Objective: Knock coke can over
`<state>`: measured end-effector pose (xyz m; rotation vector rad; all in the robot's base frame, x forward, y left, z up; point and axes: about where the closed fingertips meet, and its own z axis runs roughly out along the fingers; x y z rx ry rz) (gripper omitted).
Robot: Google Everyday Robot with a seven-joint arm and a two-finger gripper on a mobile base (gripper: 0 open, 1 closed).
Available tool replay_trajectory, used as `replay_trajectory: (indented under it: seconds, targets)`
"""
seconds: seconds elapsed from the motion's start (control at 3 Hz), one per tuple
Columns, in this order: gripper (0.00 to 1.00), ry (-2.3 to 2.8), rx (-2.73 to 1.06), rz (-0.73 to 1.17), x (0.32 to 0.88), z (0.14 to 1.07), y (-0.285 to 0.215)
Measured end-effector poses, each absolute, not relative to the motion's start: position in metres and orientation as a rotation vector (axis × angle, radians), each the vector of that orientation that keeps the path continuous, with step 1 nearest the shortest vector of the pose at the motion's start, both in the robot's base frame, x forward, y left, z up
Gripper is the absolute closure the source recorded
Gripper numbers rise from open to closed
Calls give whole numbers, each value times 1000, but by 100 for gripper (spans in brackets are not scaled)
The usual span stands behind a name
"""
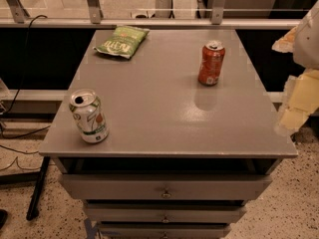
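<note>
Gripper (299, 91) at my right frame edge, beside grey table (159, 113); can't tell its state. Coke can (211, 62) upright, far right on top. White-green can (88, 115) front left, chip bag (122, 41) far left.

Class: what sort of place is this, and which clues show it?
Probably a robot test lab or office: grey drawer cabinet, loose cables, speckled floor. The gripper is at the right edge.

Your gripper (297, 99) hangs at the 3 o'clock edge of the view (partly cut off there), its pale yellow and white body slanting down toward 4 o'clock
</note>
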<state>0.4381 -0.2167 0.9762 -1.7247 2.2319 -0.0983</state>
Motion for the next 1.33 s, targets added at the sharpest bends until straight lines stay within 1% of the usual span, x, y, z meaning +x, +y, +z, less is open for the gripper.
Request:
replay_trajectory:
  seconds: [0.33, 0.67, 1.0, 1.33]
  targets:
    - [0, 2232, -1724, -98, 438, 976, -217]
    - [0, 2216, -1685, -88, 450, 972, -220]
    - [0, 2188, -1609, -83, 478, 961, -227]
    - [0, 2124, -1497, -68, 524, 946, -237]
